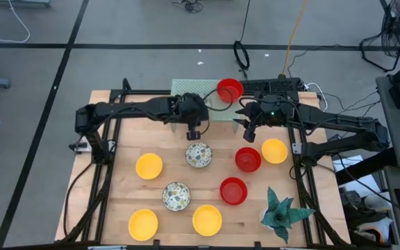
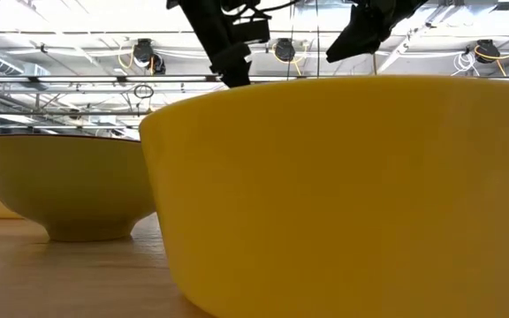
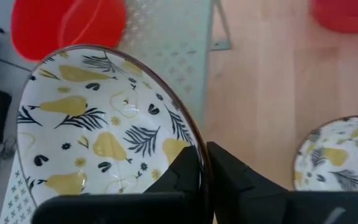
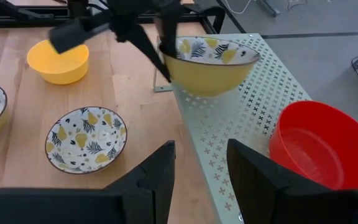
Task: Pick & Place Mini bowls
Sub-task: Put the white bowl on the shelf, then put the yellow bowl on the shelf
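- Here, the left gripper (image 4: 164,55) pinches the rim of a pear-patterned bowl (image 4: 209,62), white inside and yellow outside, and holds it over the near edge of the pale green perforated rack (image 4: 253,124).
- In the left wrist view, the two dark fingers (image 3: 182,180) clamp that bowl's rim, one inside and one outside, with the patterned inside facing the camera.
- Beyond the held bowl, on the far part of the rack, sits a red bowl (image 1: 230,89).
- Just below the left gripper on the wooden table (image 1: 117,180) rests a second pear-patterned bowl (image 1: 198,155), apart from the fingers.
- The right gripper (image 1: 249,129) hangs beside the rack, its fingers spread apart with nothing between them.
- Near the right gripper lie another red bowl (image 1: 248,160) and a yellow bowl (image 1: 274,151).
- Farther from both grippers lie a third patterned bowl (image 1: 176,196), a third red bowl (image 1: 233,191) and three more yellow bowls (image 1: 149,167).
- A green spiky-leaved plant (image 1: 281,212) stands at the table's corner, well apart from both grippers.
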